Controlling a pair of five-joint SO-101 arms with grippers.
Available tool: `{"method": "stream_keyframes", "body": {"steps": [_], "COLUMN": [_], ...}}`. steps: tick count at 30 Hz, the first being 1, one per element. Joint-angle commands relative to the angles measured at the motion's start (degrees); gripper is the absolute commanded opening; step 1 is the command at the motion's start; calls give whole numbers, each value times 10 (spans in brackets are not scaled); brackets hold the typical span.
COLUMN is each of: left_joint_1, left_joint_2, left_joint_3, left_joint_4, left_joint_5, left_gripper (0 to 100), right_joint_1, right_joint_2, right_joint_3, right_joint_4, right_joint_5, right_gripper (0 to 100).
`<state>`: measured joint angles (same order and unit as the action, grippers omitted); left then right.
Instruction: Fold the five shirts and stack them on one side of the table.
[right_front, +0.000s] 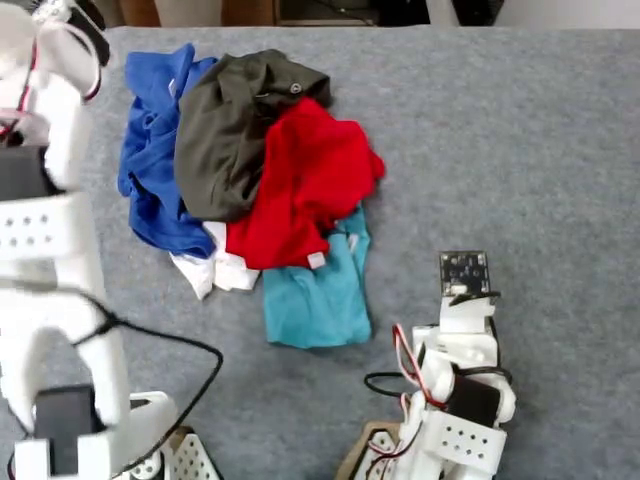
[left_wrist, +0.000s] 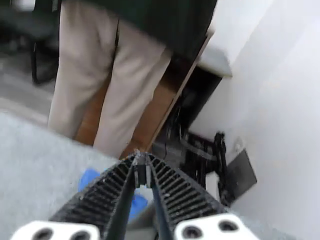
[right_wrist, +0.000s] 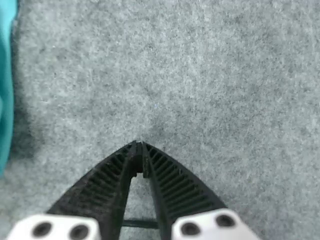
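A heap of shirts lies left of the table's middle: a blue shirt (right_front: 150, 150), a dark olive shirt (right_front: 230, 130) over it, a red shirt (right_front: 310, 185), a teal shirt (right_front: 318, 295) nearest the front, and a white shirt (right_front: 215, 268) peeking out beneath. My left gripper (left_wrist: 141, 161) is shut with nothing in it, raised at the table's far left corner, with a bit of the blue shirt (left_wrist: 90, 178) below it. My right gripper (right_wrist: 138, 146) is shut and empty over bare grey felt, right of the teal shirt (right_wrist: 6, 90). The right arm (right_front: 462, 340) rests near the front edge.
The grey felt table (right_front: 500, 150) has free room on its right half. The left arm's white body (right_front: 50, 260) and its black cable (right_front: 170, 345) occupy the left edge. A person (left_wrist: 115, 75) stands beyond the table's far edge, beside a wooden cabinet (left_wrist: 165, 105).
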<state>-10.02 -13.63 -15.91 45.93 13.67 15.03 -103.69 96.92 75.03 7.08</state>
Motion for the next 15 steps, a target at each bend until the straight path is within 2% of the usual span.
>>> {"method": "stream_keyframes", "body": {"steps": [1, 4, 7, 10, 15], "left_joint_1": [3, 17, 21, 38, 69], "left_joint_2": [27, 49, 58, 57, 44], "left_joint_3": [-2, 13, 77, 198, 447], "left_joint_4": [-15, -36, -142, -328, -711], "left_joint_5": [29, 40, 37, -8, -124], "left_gripper": [18, 18, 18, 18, 18], "right_joint_1": [7, 7, 7, 7, 7], "right_joint_2": [-53, -53, -53, -53, -53], "right_joint_3": [0, 0, 0, 0, 0], "right_joint_4": [4, 4, 4, 4, 4], "right_joint_5": [-4, -4, -4, -4, -4], "right_gripper": [5, 5, 5, 5, 5]}}
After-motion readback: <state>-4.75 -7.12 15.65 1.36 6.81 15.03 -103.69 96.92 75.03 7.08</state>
